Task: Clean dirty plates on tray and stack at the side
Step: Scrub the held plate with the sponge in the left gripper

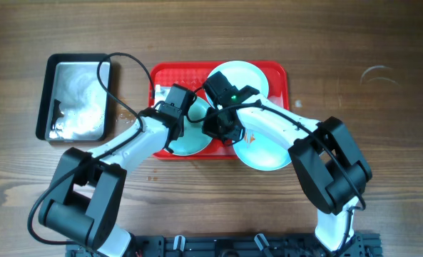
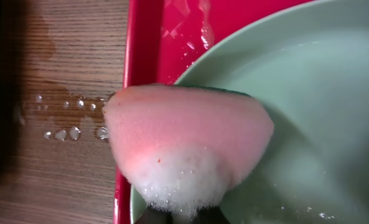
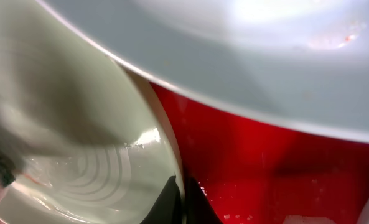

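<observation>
The red tray (image 1: 282, 71) holds three pale turquoise plates. My left gripper (image 1: 177, 123) is shut on a pink foamy sponge (image 2: 187, 140) with a green back, pressed on the front-left plate (image 1: 195, 144), which also shows in the left wrist view (image 2: 308, 112). My right gripper (image 1: 222, 128) is shut on that plate's rim (image 3: 165, 149), its fingertips (image 3: 183, 202) pinching the edge. A second plate (image 1: 243, 75) lies at the tray's back; in the right wrist view it is above (image 3: 265, 62). A third plate (image 1: 268, 153), with an orange smear, overhangs the tray's front right edge.
A black-rimmed metal tin (image 1: 47, 100) with foamy water stands left of the tray. Water drops (image 2: 66, 130) lie on the wooden table beside the tray's left rim (image 2: 131, 56). A black cable (image 1: 115, 71) runs from the tin area to the left arm.
</observation>
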